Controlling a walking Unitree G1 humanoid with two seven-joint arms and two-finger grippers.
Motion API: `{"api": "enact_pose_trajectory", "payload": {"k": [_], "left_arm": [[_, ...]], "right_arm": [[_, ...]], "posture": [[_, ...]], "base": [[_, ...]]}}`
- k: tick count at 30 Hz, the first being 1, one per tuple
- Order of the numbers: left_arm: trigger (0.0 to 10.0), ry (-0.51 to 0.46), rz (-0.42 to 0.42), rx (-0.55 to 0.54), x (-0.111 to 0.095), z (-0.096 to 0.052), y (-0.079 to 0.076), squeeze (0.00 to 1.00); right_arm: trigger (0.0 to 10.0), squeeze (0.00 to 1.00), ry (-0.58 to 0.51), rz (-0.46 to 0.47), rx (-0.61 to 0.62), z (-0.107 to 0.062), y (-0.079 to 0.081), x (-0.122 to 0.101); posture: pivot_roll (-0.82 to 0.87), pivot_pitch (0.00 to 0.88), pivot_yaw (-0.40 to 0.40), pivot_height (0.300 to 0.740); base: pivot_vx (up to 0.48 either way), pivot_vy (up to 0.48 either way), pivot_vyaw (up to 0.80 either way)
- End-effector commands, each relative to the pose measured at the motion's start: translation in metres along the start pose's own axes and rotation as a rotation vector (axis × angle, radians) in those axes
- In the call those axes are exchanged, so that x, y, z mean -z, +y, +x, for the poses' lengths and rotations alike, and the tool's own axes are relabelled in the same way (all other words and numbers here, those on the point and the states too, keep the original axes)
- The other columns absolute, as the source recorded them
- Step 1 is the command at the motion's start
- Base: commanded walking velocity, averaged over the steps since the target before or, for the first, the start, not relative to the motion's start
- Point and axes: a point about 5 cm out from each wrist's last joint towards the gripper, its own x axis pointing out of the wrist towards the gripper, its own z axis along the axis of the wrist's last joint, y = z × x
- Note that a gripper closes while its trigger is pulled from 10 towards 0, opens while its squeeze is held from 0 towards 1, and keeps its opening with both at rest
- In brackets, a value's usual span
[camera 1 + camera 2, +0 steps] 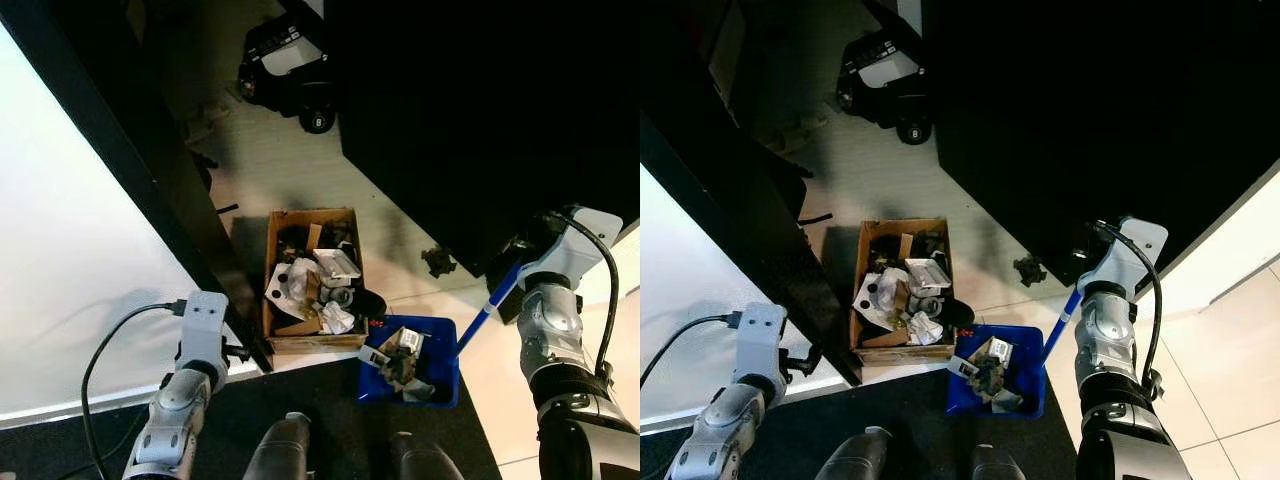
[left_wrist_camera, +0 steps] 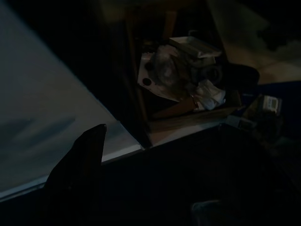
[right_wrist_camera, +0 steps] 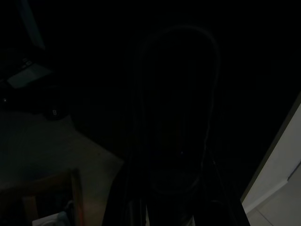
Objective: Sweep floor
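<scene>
- Nearest the camera, two rounded grey robot legs (image 1: 285,452) stand on a dark mat (image 1: 330,420) at the lower edge of the head views.
- Just ahead of them, a blue plastic dustpan (image 1: 441,378) sits on the floor, loaded with crumpled paper and dark scraps.
- Rising from the dustpan's right side, a long blue handle (image 1: 488,308) slants up towards the right gripper (image 1: 512,262); whether its fingers are closed around the handle cannot be told, since the dark cabinet hides them.
- Touching the dustpan's left corner is an open brown cardboard box (image 1: 282,218), stuffed with white paper, small cartons and black pieces.
- One small black scrap (image 1: 438,261) lies on the pale tiled floor (image 1: 270,160), to the right of the box, near the foot of the large black cabinet (image 1: 480,110).
- Low on the left, the left gripper (image 1: 238,352) hangs beside a black slanted beam (image 1: 130,140); one black finger (image 2: 80,165) shows in the left wrist view, and I cannot tell whether the pair is apart or together.
- Farther back stands a black wheeled machine (image 1: 285,65).
</scene>
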Motion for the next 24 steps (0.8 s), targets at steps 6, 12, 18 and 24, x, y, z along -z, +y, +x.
{"api": "enact_pose_trajectory", "payload": {"k": [6, 12, 18, 24], "left_arm": [[10.0, 0.027, 0.007, 0.006, 0.007, 0.0, -0.003, 0.0], [10.0, 0.032, 0.024, 0.006, 0.009, 0.001, -0.001, 0.0], [10.0, 0.032, 0.027, 0.005, 0.009, 0.001, 0.0, 0.0], [10.0, 0.027, 0.033, 0.012, 0.008, 0.003, -0.002, 0.0]], "right_arm": [[10.0, 0.0, 0.029, -0.034, -0.092, -0.016, 0.007, 0.018], [10.0, 0.0, 0.069, -0.097, -0.094, -0.026, 0.001, 0.03], [10.0, 0.0, 0.055, -0.092, -0.063, -0.025, -0.007, 0.028], [10.0, 0.0, 0.119, -0.075, -0.038, -0.033, -0.009, 0.039]], "posture": [[0.02, 0.104, 0.027, 0.74], [0.02, 0.103, 0.029, 0.74], [0.01, 0.103, 0.033, 0.74], [0.01, 0.105, 0.036, 0.74]], "base": [[0.0, 0.0, 0.0], [0.0, 0.0, 0.0], [0.0, 0.0, 0.0], [0.0, 0.0, 0.0]]}}
